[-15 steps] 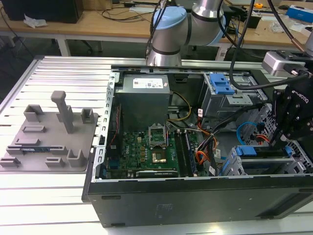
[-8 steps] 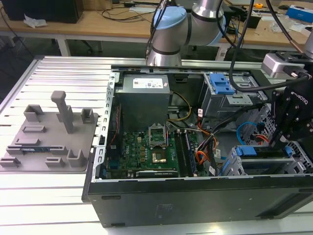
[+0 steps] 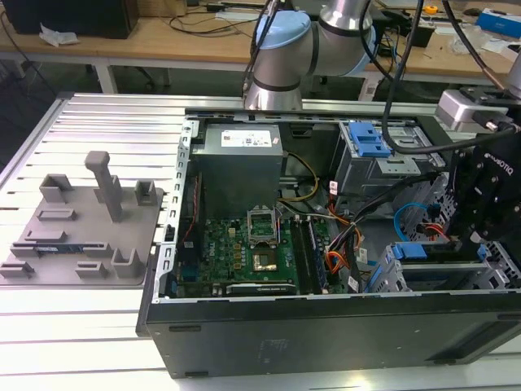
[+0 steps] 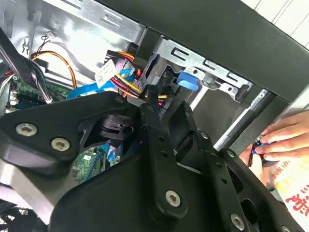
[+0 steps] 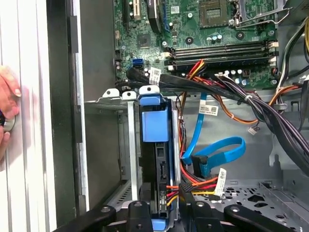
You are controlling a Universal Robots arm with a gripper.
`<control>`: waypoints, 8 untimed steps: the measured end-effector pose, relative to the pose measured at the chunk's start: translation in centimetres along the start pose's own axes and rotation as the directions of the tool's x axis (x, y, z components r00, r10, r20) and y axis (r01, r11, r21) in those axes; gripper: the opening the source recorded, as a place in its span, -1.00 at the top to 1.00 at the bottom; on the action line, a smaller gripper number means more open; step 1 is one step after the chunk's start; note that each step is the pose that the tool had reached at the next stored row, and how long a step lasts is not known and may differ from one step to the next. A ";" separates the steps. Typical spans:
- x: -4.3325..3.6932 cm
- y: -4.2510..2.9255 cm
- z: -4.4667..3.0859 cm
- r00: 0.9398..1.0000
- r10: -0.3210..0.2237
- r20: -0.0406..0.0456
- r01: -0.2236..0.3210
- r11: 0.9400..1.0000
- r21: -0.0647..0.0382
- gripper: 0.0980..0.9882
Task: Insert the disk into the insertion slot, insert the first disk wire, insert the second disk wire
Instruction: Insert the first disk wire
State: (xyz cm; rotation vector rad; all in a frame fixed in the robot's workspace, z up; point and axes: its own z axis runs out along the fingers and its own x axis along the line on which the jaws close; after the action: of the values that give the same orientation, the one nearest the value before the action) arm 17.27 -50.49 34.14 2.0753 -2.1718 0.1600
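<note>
disk [image 5: 154,140] seated in slot [image 5: 109,98]. pincer [image 5: 166,209] at plug of first wire [image 5: 195,182], by the disk; clamped or not, can't tell. second wire [image 5: 219,147] looks loose beside pincer, not plugged yet.

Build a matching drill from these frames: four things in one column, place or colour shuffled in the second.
Things
1. the disk
2. the first disk wire
3. the second disk wire
4. a person's hand

Place or colour
A. light blue, looping beside the disk
B. outside the computer case, on the ribbed table
C. orange-red, ending in a small black plug
D. in a blue carrier, standing in the insertion slot

Pairs: 1-D, 2-C, 3-A, 4-B
</note>
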 end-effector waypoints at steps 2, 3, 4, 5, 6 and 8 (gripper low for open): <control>0.07 0.04 -1.60 1.000 0.000 -0.001 0.000 1.000 0.000 0.41; 0.22 0.05 -2.77 1.000 0.000 -0.001 0.000 1.000 0.000 0.41; 0.27 0.06 -3.14 1.000 0.000 -0.001 0.000 1.000 0.000 0.41; 0.27 0.06 -3.14 1.000 0.000 -0.001 0.000 1.000 0.000 0.41; 0.27 0.06 -3.15 1.000 0.000 -0.001 0.000 1.000 0.000 0.41; 0.27 0.06 -3.16 1.000 0.000 -0.001 0.000 1.000 0.000 0.41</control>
State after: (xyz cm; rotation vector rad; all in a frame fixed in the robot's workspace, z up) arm 17.28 -50.22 37.30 2.0747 -2.1712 0.1616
